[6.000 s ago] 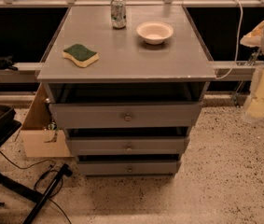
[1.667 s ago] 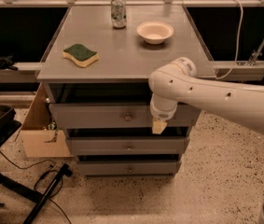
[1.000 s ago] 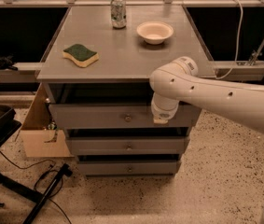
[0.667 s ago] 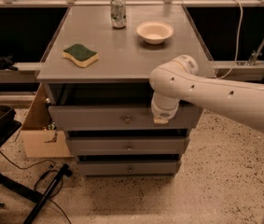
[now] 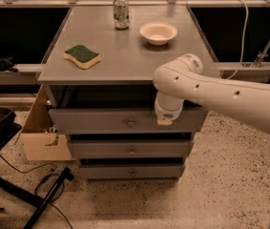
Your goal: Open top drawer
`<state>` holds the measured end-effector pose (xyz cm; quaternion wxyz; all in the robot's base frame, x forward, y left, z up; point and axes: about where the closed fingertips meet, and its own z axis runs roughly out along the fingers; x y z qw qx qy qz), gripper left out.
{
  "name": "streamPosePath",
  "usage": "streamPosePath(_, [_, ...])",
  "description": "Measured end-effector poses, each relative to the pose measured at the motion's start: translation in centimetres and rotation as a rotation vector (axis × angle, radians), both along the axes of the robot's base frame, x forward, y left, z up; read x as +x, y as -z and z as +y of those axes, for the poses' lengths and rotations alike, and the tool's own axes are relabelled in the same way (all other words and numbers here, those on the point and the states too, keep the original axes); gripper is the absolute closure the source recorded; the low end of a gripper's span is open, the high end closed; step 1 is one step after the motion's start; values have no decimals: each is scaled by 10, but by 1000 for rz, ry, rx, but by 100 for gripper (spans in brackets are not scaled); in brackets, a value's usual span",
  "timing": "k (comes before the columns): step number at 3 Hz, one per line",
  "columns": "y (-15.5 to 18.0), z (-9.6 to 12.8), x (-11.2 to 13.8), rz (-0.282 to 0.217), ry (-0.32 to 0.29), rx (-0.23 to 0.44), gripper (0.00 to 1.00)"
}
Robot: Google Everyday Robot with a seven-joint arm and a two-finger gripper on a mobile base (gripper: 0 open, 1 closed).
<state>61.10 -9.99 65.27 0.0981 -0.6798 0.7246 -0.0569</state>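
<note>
Directly below the table [image 5: 125, 56] top, we see the top drawer [image 5: 91, 120] standing slightly out. Our end effector [image 5: 164, 121] sits against its front, just right of the knob [image 5: 130, 123]. We cannot tell whether it is spread or closed.

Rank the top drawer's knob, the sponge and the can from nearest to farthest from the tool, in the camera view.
The tool sits at the upper front edge of the top drawer, right of centre.
1. knob, just left of it.
2. sponge, front left of the tabletop.
3. can, tabletop back.
</note>
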Motion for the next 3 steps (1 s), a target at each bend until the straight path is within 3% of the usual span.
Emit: streamPosePath(3, [-13,-1,-3,15,-11,-12,100])
